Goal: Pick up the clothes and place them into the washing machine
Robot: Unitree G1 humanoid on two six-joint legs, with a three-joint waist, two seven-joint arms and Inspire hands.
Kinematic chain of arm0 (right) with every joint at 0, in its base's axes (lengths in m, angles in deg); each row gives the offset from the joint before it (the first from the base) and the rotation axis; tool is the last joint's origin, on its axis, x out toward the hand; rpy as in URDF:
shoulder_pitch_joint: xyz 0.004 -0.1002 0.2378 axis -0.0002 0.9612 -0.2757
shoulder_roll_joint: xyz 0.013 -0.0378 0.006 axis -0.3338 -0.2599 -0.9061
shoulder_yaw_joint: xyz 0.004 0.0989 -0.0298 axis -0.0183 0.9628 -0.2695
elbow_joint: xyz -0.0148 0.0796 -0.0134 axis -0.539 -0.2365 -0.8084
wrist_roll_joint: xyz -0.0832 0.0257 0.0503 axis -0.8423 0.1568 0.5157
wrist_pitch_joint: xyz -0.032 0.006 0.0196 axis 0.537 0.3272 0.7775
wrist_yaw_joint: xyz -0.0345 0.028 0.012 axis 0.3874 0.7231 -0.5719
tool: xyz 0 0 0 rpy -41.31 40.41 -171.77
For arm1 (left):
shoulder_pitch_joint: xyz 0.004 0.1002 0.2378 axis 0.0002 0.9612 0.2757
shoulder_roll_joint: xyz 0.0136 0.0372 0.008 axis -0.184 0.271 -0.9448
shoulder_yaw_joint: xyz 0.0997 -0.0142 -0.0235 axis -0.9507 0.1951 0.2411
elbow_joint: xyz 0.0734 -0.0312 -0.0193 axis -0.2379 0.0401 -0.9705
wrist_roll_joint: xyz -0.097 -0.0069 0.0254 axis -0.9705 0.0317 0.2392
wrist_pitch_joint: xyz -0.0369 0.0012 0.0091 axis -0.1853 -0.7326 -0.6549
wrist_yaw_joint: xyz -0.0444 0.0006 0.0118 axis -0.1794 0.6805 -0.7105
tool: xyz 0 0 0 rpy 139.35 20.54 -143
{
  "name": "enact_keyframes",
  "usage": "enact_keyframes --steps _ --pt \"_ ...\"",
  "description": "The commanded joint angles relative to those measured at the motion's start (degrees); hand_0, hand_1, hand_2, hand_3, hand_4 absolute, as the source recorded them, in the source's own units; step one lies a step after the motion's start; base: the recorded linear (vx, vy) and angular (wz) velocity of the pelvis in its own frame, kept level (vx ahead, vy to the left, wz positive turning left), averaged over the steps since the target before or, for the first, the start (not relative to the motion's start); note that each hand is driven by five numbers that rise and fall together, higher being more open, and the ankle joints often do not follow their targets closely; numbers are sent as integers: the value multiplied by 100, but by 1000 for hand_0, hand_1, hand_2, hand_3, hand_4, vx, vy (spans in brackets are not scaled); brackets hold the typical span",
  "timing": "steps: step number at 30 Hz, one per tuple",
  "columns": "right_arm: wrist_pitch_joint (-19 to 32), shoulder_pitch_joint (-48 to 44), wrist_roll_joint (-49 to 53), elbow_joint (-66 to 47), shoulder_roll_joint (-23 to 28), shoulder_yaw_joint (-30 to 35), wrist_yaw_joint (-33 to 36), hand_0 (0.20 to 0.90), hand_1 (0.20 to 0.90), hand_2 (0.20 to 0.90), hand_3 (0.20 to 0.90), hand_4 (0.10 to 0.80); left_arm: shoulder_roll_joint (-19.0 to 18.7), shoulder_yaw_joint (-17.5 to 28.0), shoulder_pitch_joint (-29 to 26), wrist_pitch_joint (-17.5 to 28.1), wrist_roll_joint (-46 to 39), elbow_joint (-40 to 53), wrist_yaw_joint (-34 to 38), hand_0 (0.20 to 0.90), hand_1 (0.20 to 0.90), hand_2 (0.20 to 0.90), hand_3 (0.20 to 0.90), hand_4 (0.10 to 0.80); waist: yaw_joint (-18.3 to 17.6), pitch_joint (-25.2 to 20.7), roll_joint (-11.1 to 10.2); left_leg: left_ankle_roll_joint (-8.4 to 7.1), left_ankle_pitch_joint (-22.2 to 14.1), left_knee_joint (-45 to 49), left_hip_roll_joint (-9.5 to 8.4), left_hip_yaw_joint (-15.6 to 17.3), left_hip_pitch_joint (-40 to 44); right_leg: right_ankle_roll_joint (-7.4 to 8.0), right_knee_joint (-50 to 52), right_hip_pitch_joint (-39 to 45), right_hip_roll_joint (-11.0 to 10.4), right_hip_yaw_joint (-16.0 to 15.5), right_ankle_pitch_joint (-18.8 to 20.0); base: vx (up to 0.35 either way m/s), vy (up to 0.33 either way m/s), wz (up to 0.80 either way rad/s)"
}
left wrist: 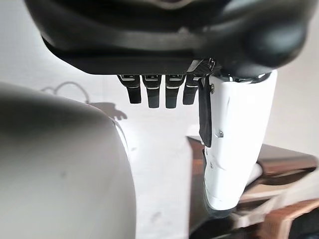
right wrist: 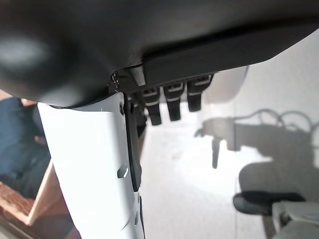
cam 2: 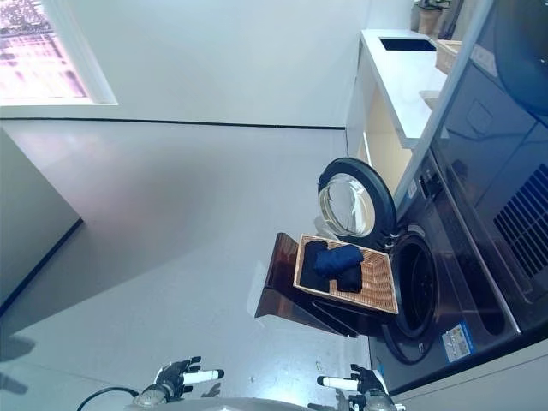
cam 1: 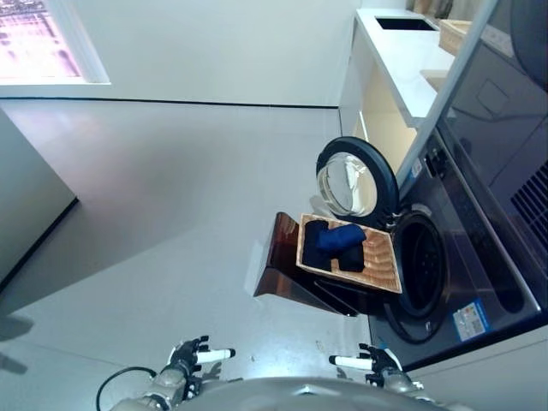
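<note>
Dark blue clothes (cam 1: 336, 242) lie in a shallow wicker basket (cam 1: 381, 265) on a low dark brown box (cam 1: 287, 274). The basket sits right by the dark washing machine's drum opening (cam 1: 421, 265). The machine's round door (cam 1: 355, 178) stands open behind the basket. My left hand (cam 1: 193, 355) and right hand (cam 1: 372, 364) hang low, well short of the basket, both open and empty. In the left wrist view my left hand (left wrist: 149, 40) has straight fingers. In the right wrist view my right hand (right wrist: 164, 45) is the same, with the clothes (right wrist: 15, 144) past it.
A white counter (cam 1: 402, 60) with a dark inset runs beyond the machine, and a wicker box (cam 1: 454, 34) stands on it. Wide grey floor (cam 1: 171, 197) lies to the left. A grey wall corner (cam 1: 26, 197) juts in at the far left.
</note>
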Motion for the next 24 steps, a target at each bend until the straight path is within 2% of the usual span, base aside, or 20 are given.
enact_keyframes --steps 1,2,3,4,5,7,8,9,10,11,12,13,14,16,17,18,19,21,23,24 --pt "301 -352 224 -217 296 29 242 900 900 900 900 800 -153 -125 264 75 36 -111 234 900 900 900 900 800 285 100 137 143 798 -2114 -30 -254 408 705 -534 -131 152 520 539 456 83 -63" --pt "354 -402 223 -396 322 -42 242 900 900 900 900 800 -142 -139 301 99 47 -174 276 900 900 900 900 800 367 48 272 100 740 -2969 -258 -116 520 784 -572 41 215 653 465 290 41 -75" --pt "353 -399 223 -399 324 -41 242 900 900 900 900 800 -141 -140 302 99 47 -175 277 900 900 900 900 800 390 78 266 107 737 -2988 -258 -90 571 786 -577 80 206 677 459 315 37 -114" --pt "350 -422 235 -528 338 -58 223 900 900 900 900 800 -164 -138 286 94 56 -191 272 900 900 900 900 800 364 43 309 126 666 -3102 -294 255 608 805 -551 132 208 663 394 181 36 -142" --pt "335 -437 180 -782 332 -111 199 900 900 900 900 800 -206 -106 312 97 54 -163 252 900 900 900 900 800 395 27 312 175 443 -3135 -318 366 721 819 -469 162 180 745 281 269 67 -143" --pt "341 -358 11 -1054 385 -197 191 900 900 900 900 800 -224 -105 362 128 107 -51 235 900 900 900 900 800 439 -24 311 279 286 -3181 -443 220 876 827 -247 210 107 767 160 245 86 -112" --pt "353 -314 -12 -1014 411 -137 199 900 900 900 900 800 -245 -133 310 130 158 -9 221 900 900 900 900 800 386 -46 304 320 242 -3243 -455 292 944 886 86 170 58 633 104 228 63 -99" --pt "339 -244 -60 -1031 396 -117 173 900 900 900 900 800 -363 -74 247 152 154 113 240 900 900 900 900 800 403 -29 343 434 129 -3347 -398 326 1118 1053 1054 -159 69 337 81 149 33 -53" --pt "339 -244 -61 -1031 395 -117 173 900 900 900 900 800 -365 -74 247 151 154 114 240 900 900 900 900 800 403 -30 337 435 125 -3341 -403 328 1114 1054 1082 -173 65 338 62 94 20 -12" --pt "302 -218 -158 -1248 390 -137 122 900 900 900 900 800 -449 16 157 161 55 276 266 900 900 900 900 800 305 177 409 547 53 -3433 -389 361 1355 1537 2289 -952 -22 1 662 0 0 0" --pt "299 -218 -159 -1251 390 -137 122 900 900 900 900 800 -449 18 156 161 55 276 265 900 900 900 900 800 302 178 400 548 52 -3429 -399 361 1351 1539 2317 -966 -31 1 645 47 11 -32" --pt "308 -232 -146 -1173 376 -117 127 900 900 900 900 800 -484 50 73 158 46 222 276 900 900 900 900 800 243 253 455 573 35 -3429 -362 339 1426 1645 2622 -1170 -66 -95 749 100 -10 -18" --pt "307 -232 -118 -1085 372 -79 113 900 900 900 900 800 -498 41 41 151 59 175 277 900 900 900 900 800 210 264 496 568 2 -3452 -322 282 1509 1596 2705 -1335 -109 -191 681 191 -32 -6" --pt "286 -200 -114 -1007 394 -27 85 900 900 900 900 800 -493 13 49 149 83 145 277 900 900 900 900 800 177 241 559 538 -163 -3466 -260 216 1713 1319 2206 -1522 -539 -641 340 327 -147 16" --pt "254 -166 -192 -929 400 -8 38 900 900 900 900 800 -454 5 26 185 64 86 303 900 900 900 900 800 212 160 529 392 -344 -3532 -188 260 1975 1177 1073 -1705 -1123 -1255 488 335 -206 18" --pt "255 -160 -193 -930 403 -8 38 900 900 900 900 800 -450 2 29 187 64 83 303 900 900 900 900 800 193 187 568 382 -367 -3542 -145 234 2029 1170 1000 -1609 -1082 -1300 505 368 -251 6" --pt "252 -113 -219 -889 396 1 -1 900 900 900 900 800 -444 56 34 203 31 63 307 900 900 900 900 800 186 154 509 311 -423 -3565 -106 235 2182 1194 641 -1660 -1207 -1401 661 263 -175 9" --pt "256 -68 -261 -778 359 -43 -17 900 900 900 900 800 -441 182 57 247 -69 41 325 900 900 900 900 800 153 140 376 183 -364 -3251 44 202 2222 1140 544 -1424 -999 -1074 737 291 -228 18" --pt "276 -9 -233 -693 320 -78 -18 900 900 900 900 800 -393 289 80 256 -262 102 308 900 900 900 900 800 225 134 281 80 181 -1991 168 144 1744 928 465 -1124 -834 -1025 578 167 -254 44" --pt "272 -20 -204 -695 307 -126 1 900 900 900 900 800 -385 307 74 248 -349 123 301 900 900 900 900 800 286 200 194 71 499 -1306 110 91 1280 835 382 -973 -811 -1035 550 58 -296 72"
